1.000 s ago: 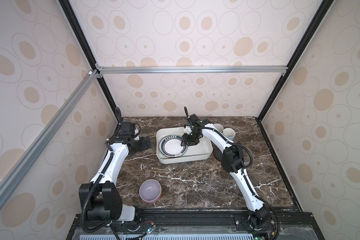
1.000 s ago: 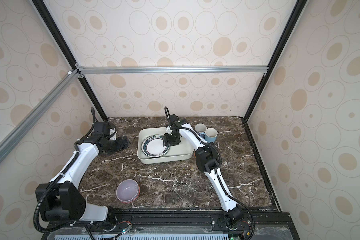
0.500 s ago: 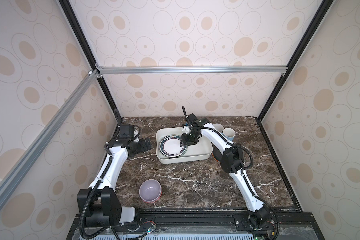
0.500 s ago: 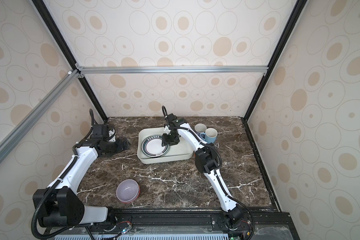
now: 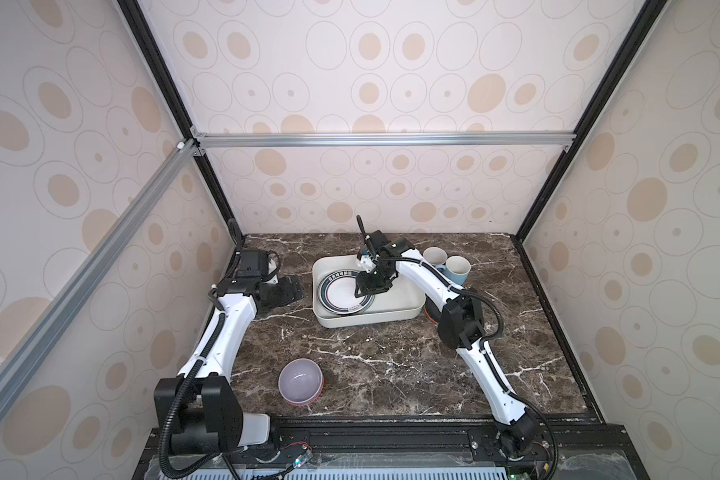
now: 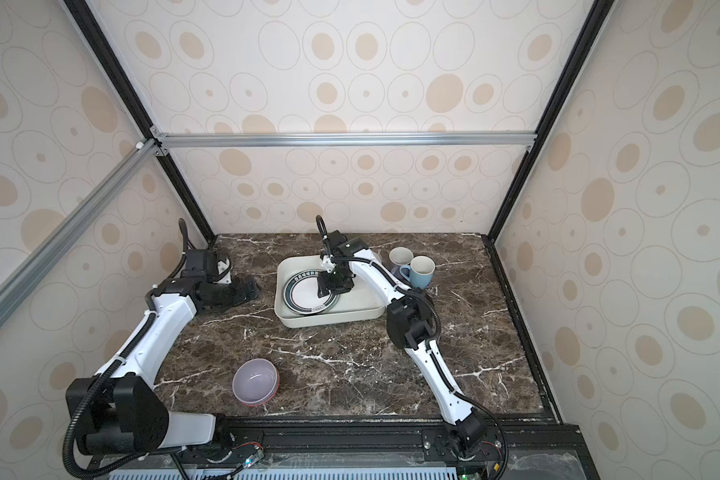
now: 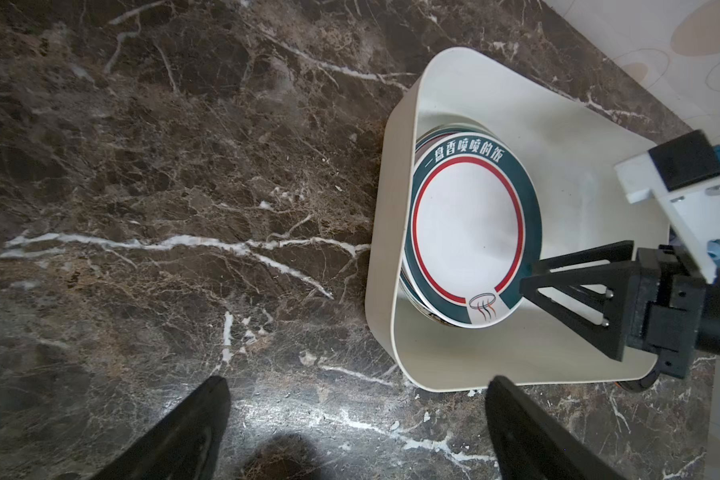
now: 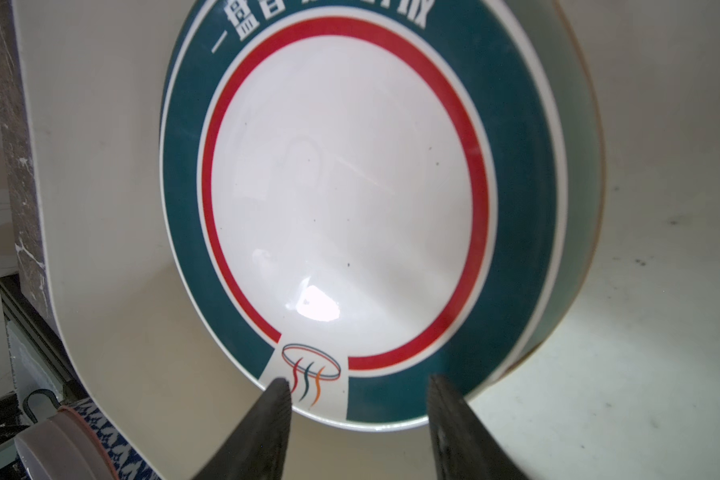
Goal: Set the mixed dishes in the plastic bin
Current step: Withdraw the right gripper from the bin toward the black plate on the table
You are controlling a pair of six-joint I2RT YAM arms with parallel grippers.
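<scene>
I was working inside a robot test booth. Circle-patterned wall panels (image 5: 391, 62) on black and aluminium framing (image 5: 383, 139) boxed in a dark marble worktop (image 5: 371, 361).

**Left arm** (image 5: 225, 332): from its base at the lower left of both top views I see it run up to a bent wrist at left of centre.

**Left gripper** (image 5: 285, 291): set low and pointing toward frame centre. In my left wrist view its dark fingers (image 7: 184, 436) stand wide apart at the bottom edge.

**Right arm** (image 5: 483, 365): from its base at the lower right it climbs to a black elbow right of centre. The white forearm then reaches up and left to mid-frame.

**Right gripper** (image 5: 362, 291): angled downward below the wrist. In my right wrist view its jaws sit partway apart, and I see nothing clamped between them.
</scene>
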